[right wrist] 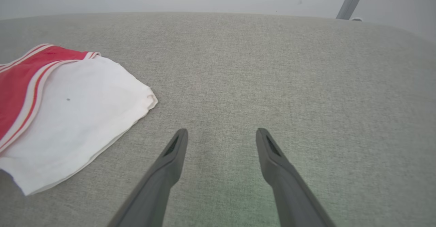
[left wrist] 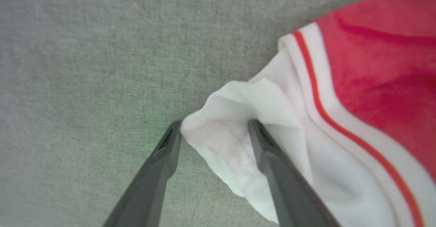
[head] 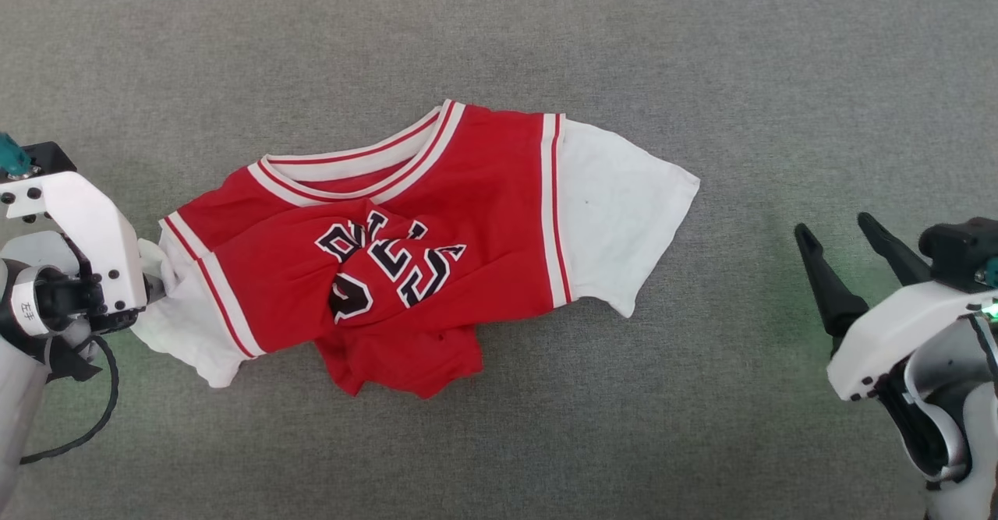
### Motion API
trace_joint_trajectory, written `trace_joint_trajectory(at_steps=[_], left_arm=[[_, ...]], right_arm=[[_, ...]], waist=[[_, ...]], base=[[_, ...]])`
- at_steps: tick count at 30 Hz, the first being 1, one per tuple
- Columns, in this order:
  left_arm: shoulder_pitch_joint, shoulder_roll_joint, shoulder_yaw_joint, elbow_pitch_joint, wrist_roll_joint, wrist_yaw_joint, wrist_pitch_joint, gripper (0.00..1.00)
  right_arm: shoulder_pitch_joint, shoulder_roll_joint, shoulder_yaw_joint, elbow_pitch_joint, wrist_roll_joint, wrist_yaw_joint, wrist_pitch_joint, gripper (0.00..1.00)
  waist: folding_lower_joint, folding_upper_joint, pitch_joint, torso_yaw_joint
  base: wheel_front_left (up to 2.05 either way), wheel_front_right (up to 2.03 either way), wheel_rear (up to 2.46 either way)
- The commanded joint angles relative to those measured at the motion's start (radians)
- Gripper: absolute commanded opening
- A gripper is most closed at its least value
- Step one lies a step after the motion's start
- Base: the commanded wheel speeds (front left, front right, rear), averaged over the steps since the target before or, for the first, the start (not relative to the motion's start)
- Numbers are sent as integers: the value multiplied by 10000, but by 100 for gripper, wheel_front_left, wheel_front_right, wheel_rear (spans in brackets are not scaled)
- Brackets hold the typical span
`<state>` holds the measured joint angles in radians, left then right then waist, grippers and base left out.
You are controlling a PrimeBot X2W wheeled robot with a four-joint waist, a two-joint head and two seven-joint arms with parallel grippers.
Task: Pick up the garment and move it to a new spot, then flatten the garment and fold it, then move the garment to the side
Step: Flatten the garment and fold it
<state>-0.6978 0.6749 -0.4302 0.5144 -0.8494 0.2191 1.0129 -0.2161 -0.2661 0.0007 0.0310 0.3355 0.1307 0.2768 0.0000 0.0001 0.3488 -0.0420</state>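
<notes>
The garment (head: 437, 247) lies crumpled across the middle of the grey fabric surface (head: 499, 29), with its bunched red hem on the near side. Bare surface runs along the far side and the near side. There is a broad gap on the right between the white sleeve and the right gripper (head: 834, 224), whose fingers stand apart over bare fabric. On the left, the left gripper (left wrist: 214, 128) straddles the bunched white sleeve with fingers spread, crowding that side.

Crumpled red garment (head: 483, 216), white sleeves, striped trim, chest lettering bunched, front side up.
</notes>
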Motion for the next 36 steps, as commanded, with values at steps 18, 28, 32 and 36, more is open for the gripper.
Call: trace_joint_trajectory(at_steps=[18,28,32,36], left_arm=[[-625,-1045,-491,512,201,-618,-610,0],[-1306,-1724,-667,1392,99,-1318,-1190,0],[-1512,-1824,-693,1818,135,-1509,-1426,0],[-1884,-1796,-603,2104,168,-1626,-1673,0]], right_arm=[[-2989,-347,1960,1768,1177,0,3220,100],[-3859,-582,3312,4360,1522,2,7083,95],[-3836,-788,3682,4347,2073,31,8107,0],[-4351,-982,3129,3850,2367,2,7579,0]], waist=[[0,-1,223,1112],[0,-1,443,1720],[0,-1,426,1789],[0,-1,208,1757]], base=[[0,0,0],[0,0,0],[0,0,0],[0,0,0]])
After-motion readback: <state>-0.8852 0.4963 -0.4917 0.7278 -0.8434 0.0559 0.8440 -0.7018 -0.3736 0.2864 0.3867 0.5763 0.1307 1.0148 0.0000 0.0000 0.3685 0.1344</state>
